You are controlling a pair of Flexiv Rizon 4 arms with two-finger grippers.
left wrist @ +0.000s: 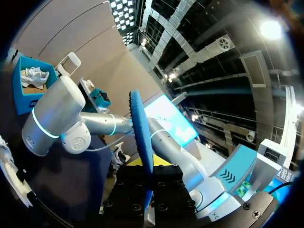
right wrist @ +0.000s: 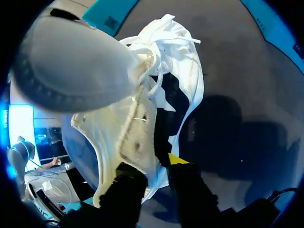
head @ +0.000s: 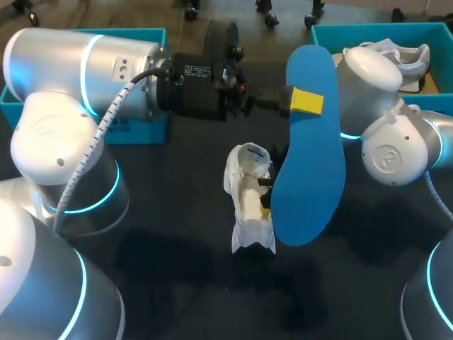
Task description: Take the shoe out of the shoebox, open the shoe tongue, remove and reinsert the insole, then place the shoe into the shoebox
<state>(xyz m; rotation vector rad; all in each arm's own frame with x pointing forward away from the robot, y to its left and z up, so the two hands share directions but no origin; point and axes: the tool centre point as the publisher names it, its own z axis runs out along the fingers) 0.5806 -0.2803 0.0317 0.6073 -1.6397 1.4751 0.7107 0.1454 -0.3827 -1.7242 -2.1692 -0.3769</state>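
Letting go of the shoe (right wrist: 183,71), right fingers (right wrist: 178,159) show clearly wrist-side only; left fingers (head: 306,101) pinch the insole (head: 311,163).

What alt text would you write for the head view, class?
The left tool holds a blue insole up next to a white shoe, which the right tool is letting go of. Two teal boxes stand behind.

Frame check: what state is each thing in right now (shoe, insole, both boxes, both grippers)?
insole: out of the shoe, held above the table
shoe: out of the boxes, on the table
left gripper: shut on the insole
right gripper: opening, letting go of the shoe
right shoebox: open, second shoe inside
left shoebox: open, contents hidden
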